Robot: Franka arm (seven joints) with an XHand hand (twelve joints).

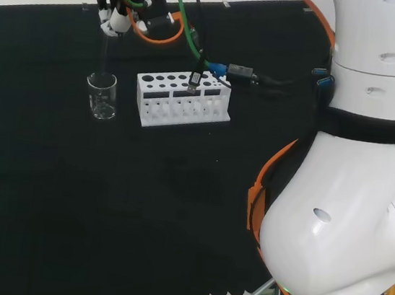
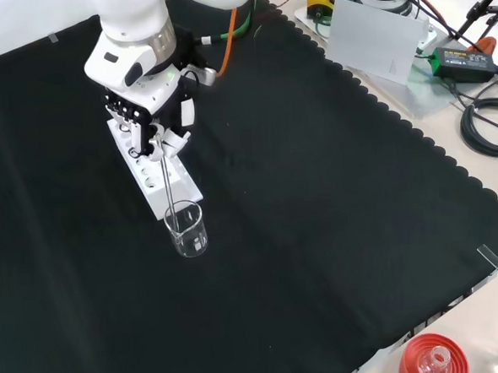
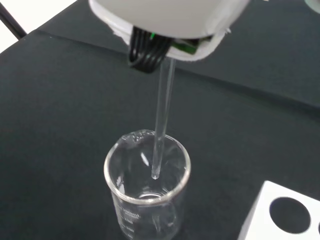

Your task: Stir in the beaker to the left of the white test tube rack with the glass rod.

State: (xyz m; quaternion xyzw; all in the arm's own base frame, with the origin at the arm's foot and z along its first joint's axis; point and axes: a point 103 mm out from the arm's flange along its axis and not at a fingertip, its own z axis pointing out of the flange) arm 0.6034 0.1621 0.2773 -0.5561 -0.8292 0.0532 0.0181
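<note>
- My hand (image 2: 153, 116) is up over the black cloth (image 2: 334, 198), fingers curled round the top of one glass rod (image 2: 169, 187), pinching it upright.
- One rod, and it hangs straight down from my fingers (image 1: 117, 19); its lower end is inside the one beaker (image 2: 186, 229), tip below the rim and above the base in the wrist view.
- In the wrist view the rod (image 3: 161, 125) runs down past my palm into the beaker (image 3: 147, 187); I can't tell whether there is any liquid in it.
- One white test tube rack (image 1: 182, 99): in the head view the beaker (image 1: 102, 96) stands just beside it at its 9 o'clock, apart from it.
- In the front view the rack (image 2: 151, 180) sits at the beaker's 11 o'clock, partly behind my hand.
- A corner of the rack (image 3: 282, 215) shows near the beaker in the wrist view.
</note>
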